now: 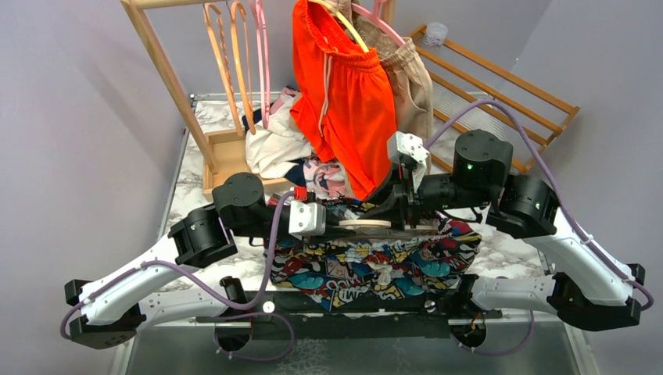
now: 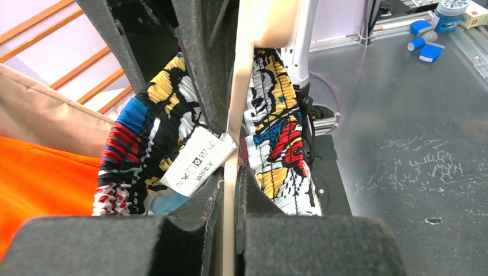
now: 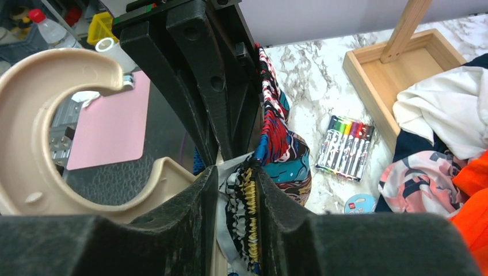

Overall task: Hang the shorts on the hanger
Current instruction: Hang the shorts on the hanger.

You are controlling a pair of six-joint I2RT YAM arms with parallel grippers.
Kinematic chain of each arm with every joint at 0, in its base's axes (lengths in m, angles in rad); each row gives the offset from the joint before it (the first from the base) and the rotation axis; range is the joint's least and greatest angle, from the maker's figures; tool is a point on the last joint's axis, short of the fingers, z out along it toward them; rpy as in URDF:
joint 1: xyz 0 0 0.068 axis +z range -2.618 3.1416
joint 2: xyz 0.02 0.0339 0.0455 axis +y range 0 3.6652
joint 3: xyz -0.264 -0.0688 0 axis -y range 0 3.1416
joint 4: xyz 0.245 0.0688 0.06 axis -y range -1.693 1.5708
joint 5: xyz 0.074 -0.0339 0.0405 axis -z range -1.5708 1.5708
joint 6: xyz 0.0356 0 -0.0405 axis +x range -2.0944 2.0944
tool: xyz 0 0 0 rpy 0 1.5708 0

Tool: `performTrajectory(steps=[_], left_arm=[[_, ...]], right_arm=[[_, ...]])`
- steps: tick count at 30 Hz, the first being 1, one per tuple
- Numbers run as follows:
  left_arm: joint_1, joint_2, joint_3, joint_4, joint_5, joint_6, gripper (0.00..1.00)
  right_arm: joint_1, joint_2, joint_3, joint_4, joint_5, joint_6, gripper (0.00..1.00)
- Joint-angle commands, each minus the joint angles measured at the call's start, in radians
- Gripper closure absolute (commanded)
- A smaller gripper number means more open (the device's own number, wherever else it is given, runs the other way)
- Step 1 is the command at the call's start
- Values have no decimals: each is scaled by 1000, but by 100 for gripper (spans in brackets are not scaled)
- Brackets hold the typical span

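Top external view: the left arm and right arm meet over the near part of the marble table. Between them they hold the hanger upright. The shorts spread from it toward the arm bases. Behind, on a wooden rack, hang orange shorts, beige shorts, a pink hanger and orange hangers. A pile of clothes lies at the rack's foot.

Left wrist view: the left gripper is clenched on the hanger, whose thin cream edge runs up between the two pads. The gathered waistband of the shorts lies on both sides of that edge, so the hanger sits inside the waist opening. A white care label pokes out just left of the hanger, against the left finger.

Right wrist view: the right gripper has its jaws parted, with the waistband standing between them, striped black, white and yellow. I cannot tell whether the pads press the fabric. The hanger's hook curls at the left of this view, and its body passes under the left finger. Beyond the fingers, more of the shorts hangs down. A pack of markers lies on the table beside them, near the rack's wooden tray.
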Motion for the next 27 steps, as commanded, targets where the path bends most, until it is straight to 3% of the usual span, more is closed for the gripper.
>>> performTrajectory(steps=[1, 4, 9, 21, 27], left_arm=[[10, -28, 18, 145, -76, -4, 100], [10, -38, 8, 144, -81, 4, 100], [10, -60, -19, 144, -112, 19, 100], [10, -130, -69, 136, -324, 27, 100], [10, -149, -90, 121, -414, 12, 100]], right_arm=[[7, -30, -4, -15, -131, 26, 62], [7, -30, 14, -44, -160, 17, 47], [7, -74, 18, -49, -66, 14, 39], [7, -209, -9, -35, 427, 12, 35], [7, -244, -72, 30, 534, 71, 35]])
